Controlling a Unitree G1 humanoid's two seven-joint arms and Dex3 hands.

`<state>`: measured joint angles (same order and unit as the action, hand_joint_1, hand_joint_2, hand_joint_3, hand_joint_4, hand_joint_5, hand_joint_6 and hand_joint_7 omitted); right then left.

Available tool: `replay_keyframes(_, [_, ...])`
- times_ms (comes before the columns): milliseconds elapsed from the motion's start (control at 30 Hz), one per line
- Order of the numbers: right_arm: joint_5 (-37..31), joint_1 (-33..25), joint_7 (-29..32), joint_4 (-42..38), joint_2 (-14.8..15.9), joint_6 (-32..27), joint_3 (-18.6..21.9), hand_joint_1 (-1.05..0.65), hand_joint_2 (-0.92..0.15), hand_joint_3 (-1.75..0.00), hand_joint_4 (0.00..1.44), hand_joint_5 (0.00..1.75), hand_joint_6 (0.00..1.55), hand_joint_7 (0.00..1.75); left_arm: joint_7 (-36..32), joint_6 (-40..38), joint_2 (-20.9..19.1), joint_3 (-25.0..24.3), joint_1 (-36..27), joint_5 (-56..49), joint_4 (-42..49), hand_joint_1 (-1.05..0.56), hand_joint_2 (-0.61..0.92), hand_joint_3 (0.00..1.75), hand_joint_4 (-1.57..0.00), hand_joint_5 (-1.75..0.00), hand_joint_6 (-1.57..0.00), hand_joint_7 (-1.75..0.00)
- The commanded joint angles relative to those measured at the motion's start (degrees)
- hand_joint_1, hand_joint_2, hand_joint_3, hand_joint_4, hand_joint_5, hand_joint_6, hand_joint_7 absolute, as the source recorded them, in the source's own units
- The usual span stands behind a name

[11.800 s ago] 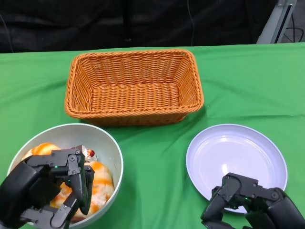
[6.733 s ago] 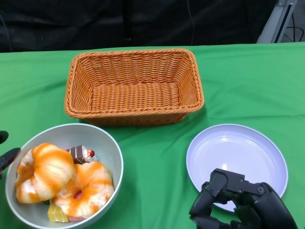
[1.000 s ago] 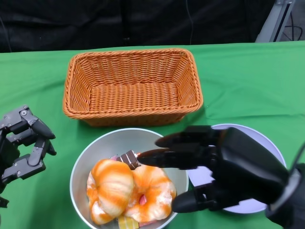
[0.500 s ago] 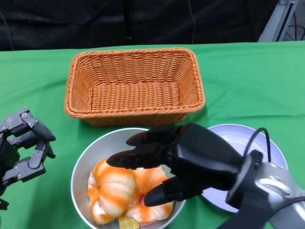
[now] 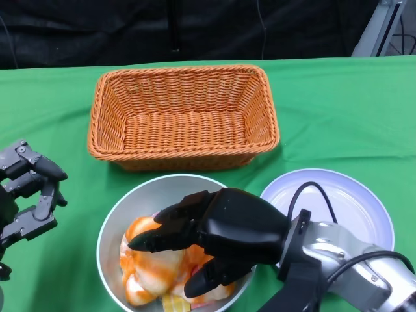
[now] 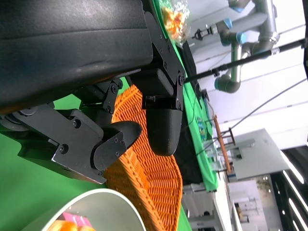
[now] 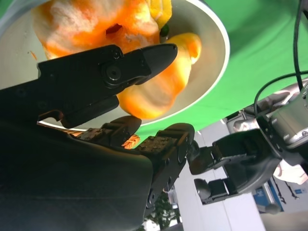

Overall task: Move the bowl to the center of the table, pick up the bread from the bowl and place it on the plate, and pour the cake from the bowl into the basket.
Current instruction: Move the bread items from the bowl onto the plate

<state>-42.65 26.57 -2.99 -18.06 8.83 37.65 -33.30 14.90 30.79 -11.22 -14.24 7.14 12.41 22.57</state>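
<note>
Right hand (image 5: 214, 240) reaches into the bowl (image 5: 123, 211), fingers spread over the bread (image 5: 146, 260) – not yet clamped – so closing on it comes next, I judge.

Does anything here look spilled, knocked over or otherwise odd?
Nothing stands out. The bowl sits upright with the bread inside, the basket and plate sit level, and the right hand reaches into the bowl.

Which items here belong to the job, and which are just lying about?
Job:
bowl
bread
plate
basket
right hand, over the bread
cake: mostly hidden in the bowl

Lying about:
left hand, idle beside the bowl
green cloth
</note>
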Motion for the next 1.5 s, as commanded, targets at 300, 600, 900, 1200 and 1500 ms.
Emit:
replay_keyframes(300, [-7.55,3.96,11.95,-6.79,-1.31,1.22,-3.87,-0.65,-0.88,0.00,0.56,0.05,0.48,0.01,-2.29,-0.71,-0.12,-0.40,-0.23,-1.44,-1.62,-0.04,0.55,1.19,-0.79,-1.75,-0.73,-1.44])
replay_keyframes(600, [-13.42,5.60,18.02,-10.17,-2.57,-2.34,-8.08,-0.61,-0.86,0.00,0.56,0.03,0.51,0.01,-2.80,-1.71,0.34,-0.19,-1.25,-1.49,-3.21,-0.03,0.57,1.18,-0.78,-1.75,-0.73,-1.44])
replay_keyframes(900, [-16.93,6.93,28.20,-13.60,-4.10,-3.12,-10.88,-0.46,-0.90,-0.02,0.66,0.07,0.65,0.04,-2.91,-1.52,0.15,-0.05,-1.54,-1.98,-3.04,-0.03,0.59,1.15,-0.77,-1.75,-0.72,-1.45])
replay_keyframes(1200, [-20.97,8.74,36.26,-17.42,-4.96,-5.24,-14.62,-0.40,-0.88,0.00,0.67,0.94,0.98,0.02,-2.68,0.34,0.05,-0.25,-0.85,-1.96,-1.01,-0.04,0.56,1.16,-0.77,-1.75,-0.74,-1.42])
replay_keyframes(1500, [-20.68,9.56,38.01,-18.59,-4.96,-5.55,-15.81,-0.40,-0.88,0.00,0.64,1.02,1.00,0.01,-2.68,0.57,0.01,-0.21,-0.79,-1.93,-0.79,-0.04,0.55,1.17,-0.77,-1.75,-0.75,-1.41])
